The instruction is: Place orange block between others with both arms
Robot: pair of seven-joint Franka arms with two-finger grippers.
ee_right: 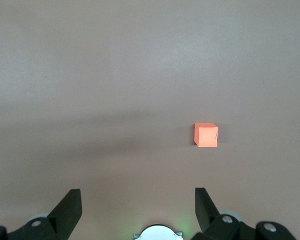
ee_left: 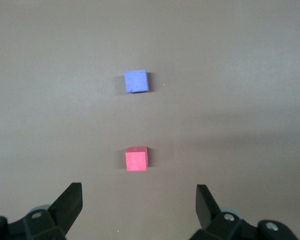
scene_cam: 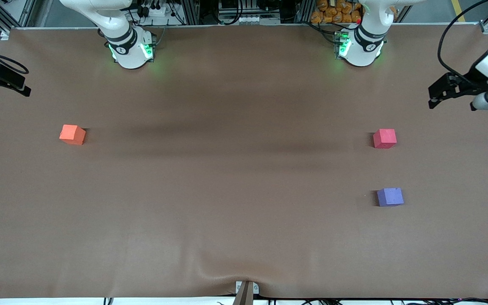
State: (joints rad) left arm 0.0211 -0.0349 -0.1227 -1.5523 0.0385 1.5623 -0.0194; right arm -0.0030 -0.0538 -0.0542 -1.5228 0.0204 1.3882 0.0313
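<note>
Both claws, left claw (scene_cam: 432, 98) and right claw (scene_cam: 26, 90), hung released (arms partly cropped) at the tabletop's (scene_cam: 244, 237) ends, orange block (scene_cam: 73, 134) untouched.

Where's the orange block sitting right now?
In the front view the orange block lies alone on the table toward the right arm's end, well apart from the red-pink cube and purple-blue cube.

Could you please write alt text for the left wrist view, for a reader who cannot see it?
The open left gripper hangs above the brown table, holding nothing. Two small foam cubes sit apart on the table below: a red-pink block closest to the jaws and a purple-blue block farther out.
</note>
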